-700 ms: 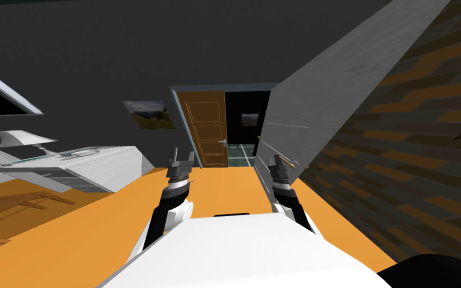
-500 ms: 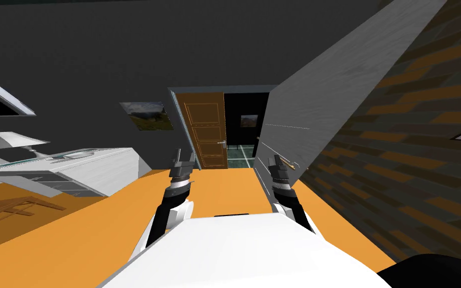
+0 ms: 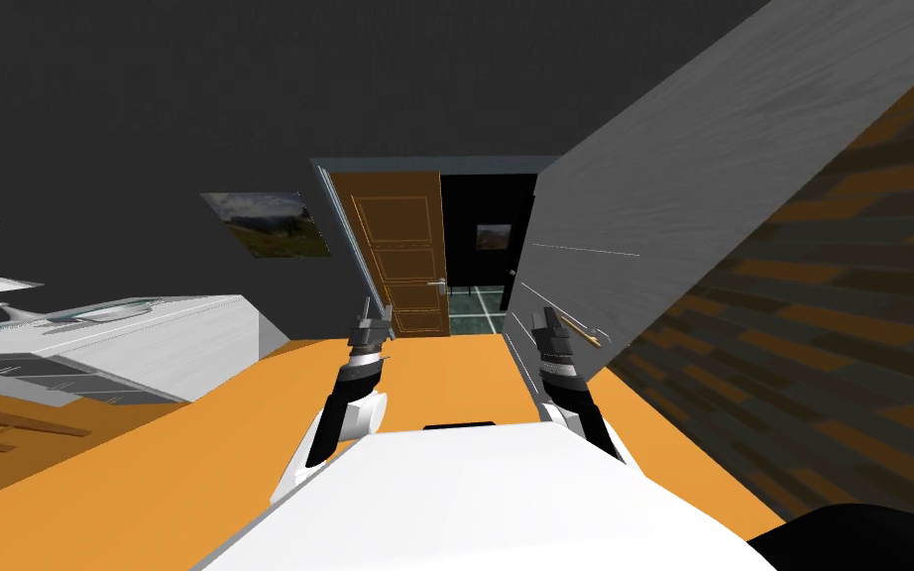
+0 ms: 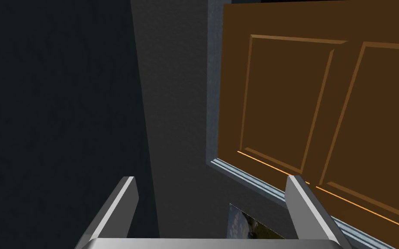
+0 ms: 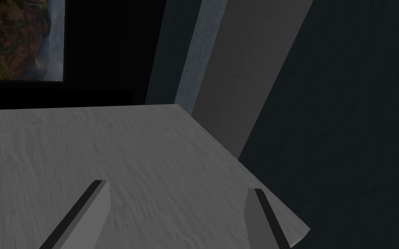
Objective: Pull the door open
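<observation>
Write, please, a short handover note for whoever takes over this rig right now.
Left claw: open, empty, pointing at the frame beside the brown panelled door, well short of it.
Right claw: open, empty, close to the grey cabinet.
Door: at the far end of the orange floor, already partly open, with a black area past it. Its silver lever handle sits at the free edge.
Done: nothing gripped.
Left: drive closer, grasp the handle, pull the door wider.
</observation>
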Robot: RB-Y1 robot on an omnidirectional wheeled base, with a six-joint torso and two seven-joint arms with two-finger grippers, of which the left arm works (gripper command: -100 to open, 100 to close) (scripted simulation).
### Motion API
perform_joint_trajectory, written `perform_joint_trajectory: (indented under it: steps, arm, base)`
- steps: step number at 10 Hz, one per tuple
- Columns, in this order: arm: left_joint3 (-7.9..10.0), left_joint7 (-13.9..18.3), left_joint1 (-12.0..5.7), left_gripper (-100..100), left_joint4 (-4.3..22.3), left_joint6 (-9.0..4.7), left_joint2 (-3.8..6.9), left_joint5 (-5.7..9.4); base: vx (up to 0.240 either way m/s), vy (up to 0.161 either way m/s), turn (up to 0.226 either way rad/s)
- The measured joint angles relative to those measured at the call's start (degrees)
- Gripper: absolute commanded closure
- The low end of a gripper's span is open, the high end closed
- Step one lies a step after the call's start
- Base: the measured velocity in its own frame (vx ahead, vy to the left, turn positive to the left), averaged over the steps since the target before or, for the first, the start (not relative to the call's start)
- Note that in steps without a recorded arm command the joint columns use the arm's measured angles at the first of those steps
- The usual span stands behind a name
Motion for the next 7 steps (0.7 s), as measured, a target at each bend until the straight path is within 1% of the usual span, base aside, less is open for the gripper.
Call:
perform_joint_trajectory:
  steps: [1,3,4,6,7]
  arm:
    - [-0.02,-0.09,-0.27,-100,1.09,0.23,0.11,-0.05]
    - [-0.06,-0.19,-0.29,-100,3.18,-0.22,0.38,-0.09]
    - [0.35,-0.12,-1.2,-100,4.71,-0.16,0.62,0.02]
    - [0.99,0.01,-2.43,-100,7.13,0.27,1.11,0.21]
    - [1.1,0.03,-2.58,-100,7.9,0.55,1.29,0.24]
  base:
    - [0.104,-0.018,-0.032]
    - [0.097,-0.017,-0.035]
    - [0.099,-0.009,-0.039]
    - [0.103,-0.004,-0.035]
    - [0.093,-0.011,-0.033]
